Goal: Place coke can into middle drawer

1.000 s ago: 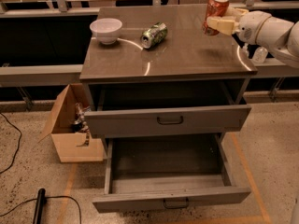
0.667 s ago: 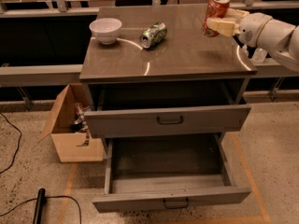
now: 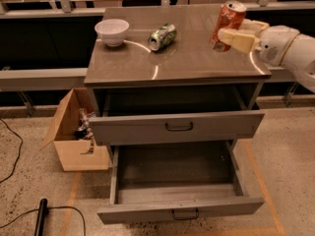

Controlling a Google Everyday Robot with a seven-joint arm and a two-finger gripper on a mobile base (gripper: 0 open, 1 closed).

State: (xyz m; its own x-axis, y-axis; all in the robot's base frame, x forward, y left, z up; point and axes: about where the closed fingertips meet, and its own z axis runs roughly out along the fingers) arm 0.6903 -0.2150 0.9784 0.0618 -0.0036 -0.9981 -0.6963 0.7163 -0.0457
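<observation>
The pincer (image 3: 225,33) is pinched on the coke can (image 3: 231,14), one pale finger across the near side of the can and the other behind it. The can is held tilted, silver top leaning toward the arm, over the table (image 3: 187,65) near its far corner. Its lower rim has cleared the surface. A grip around the body, not the top, is judged to suit a carry followed by a lowering into a shallow space.

Beyond the pincer, further along the table away from the arm, a green and silver can (image 3: 162,36) lies on its side. A white bowl (image 3: 112,31) stands beyond that. Neither is in the path downward.

Below the pincer and toward the camera, the uppermost drawer (image 3: 147,129) is pulled partly out. Lower again, the middle drawer (image 3: 147,211) is drawn out further, so its bare floor is exposed past the front of the one above — presumably so that the can can be dropped in from overhead. Nothing is seen in it yet. A cardboard box (image 3: 74,154) sits on the floor at the cabinet's far side from the pincer.
</observation>
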